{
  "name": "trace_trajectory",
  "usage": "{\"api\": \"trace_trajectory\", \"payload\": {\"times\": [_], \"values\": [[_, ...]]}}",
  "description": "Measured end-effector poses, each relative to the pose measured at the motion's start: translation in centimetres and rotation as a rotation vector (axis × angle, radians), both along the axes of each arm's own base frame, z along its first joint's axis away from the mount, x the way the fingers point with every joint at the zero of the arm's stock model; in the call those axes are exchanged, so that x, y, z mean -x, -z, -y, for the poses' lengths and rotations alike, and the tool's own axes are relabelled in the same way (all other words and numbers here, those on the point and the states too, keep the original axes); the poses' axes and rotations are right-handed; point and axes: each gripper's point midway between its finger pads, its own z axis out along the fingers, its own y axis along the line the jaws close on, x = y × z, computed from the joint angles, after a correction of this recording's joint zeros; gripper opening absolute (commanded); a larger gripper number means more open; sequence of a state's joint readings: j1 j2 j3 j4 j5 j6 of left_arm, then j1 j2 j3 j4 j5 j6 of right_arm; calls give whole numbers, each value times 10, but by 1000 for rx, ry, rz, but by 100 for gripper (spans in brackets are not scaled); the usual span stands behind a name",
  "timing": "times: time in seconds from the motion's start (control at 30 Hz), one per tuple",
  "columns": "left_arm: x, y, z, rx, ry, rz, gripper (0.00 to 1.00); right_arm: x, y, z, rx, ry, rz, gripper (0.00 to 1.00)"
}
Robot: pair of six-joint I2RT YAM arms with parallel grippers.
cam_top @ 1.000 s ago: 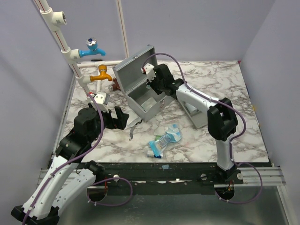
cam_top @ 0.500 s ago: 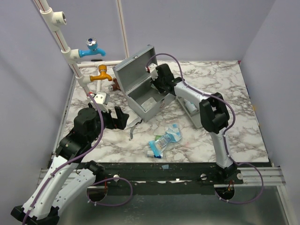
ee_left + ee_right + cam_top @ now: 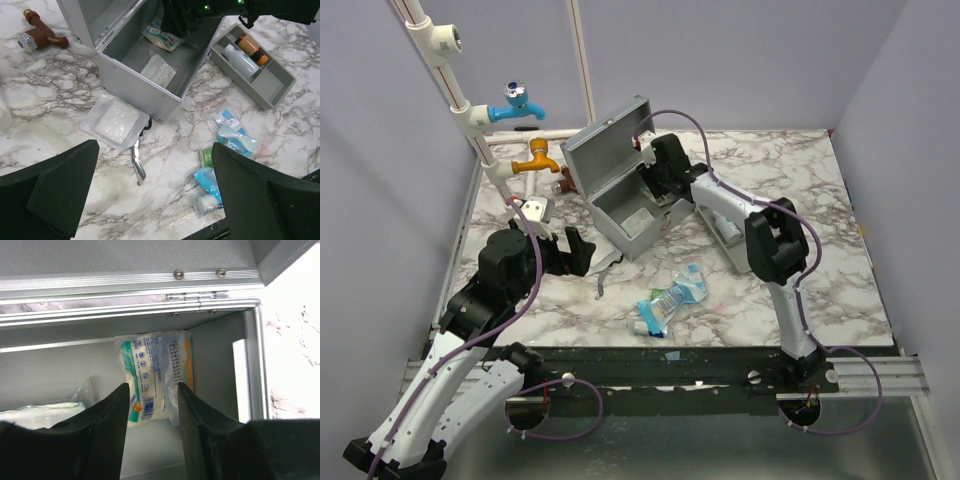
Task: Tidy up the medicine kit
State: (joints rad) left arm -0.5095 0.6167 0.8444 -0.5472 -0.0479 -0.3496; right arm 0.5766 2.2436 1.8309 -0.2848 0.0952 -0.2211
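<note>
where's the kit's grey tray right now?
Left wrist view, upper right: the tray sits on the table just right of the open medicine kit, a white bottle in it.

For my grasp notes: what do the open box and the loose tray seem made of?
The medicine kit looks like grey metal, probably aluminium: bright edge strips with rivets. The tray looks like matte grey plastic, with moulded dividers; painted metal is possible.

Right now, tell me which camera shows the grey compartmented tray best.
Left wrist: the tray lies in plain view, bottles in its compartments. Top external shows only a part past the right arm. Right wrist: none.
</note>
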Motion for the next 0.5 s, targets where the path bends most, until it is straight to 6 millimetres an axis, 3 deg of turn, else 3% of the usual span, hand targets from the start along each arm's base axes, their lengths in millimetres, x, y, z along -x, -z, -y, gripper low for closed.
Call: {"api": "trace_trajectory", "payload": {"times": [0.1, 0.23, 0.37, 0.5], "values": [[0, 1, 0, -1, 0, -2, 99, 0, -16, -1, -36, 18, 14, 52], [-1, 1, 0, -2, 0, -4, 99, 6, -52, 0, -103, 47, 46, 53], [-1, 1, 0, -3, -2, -5, 98, 18, -91, 6, -194, 96, 80, 54], [-1, 1, 0, 0, -5, -6, 99, 38, -118, 18, -285, 163, 90, 54]]}}
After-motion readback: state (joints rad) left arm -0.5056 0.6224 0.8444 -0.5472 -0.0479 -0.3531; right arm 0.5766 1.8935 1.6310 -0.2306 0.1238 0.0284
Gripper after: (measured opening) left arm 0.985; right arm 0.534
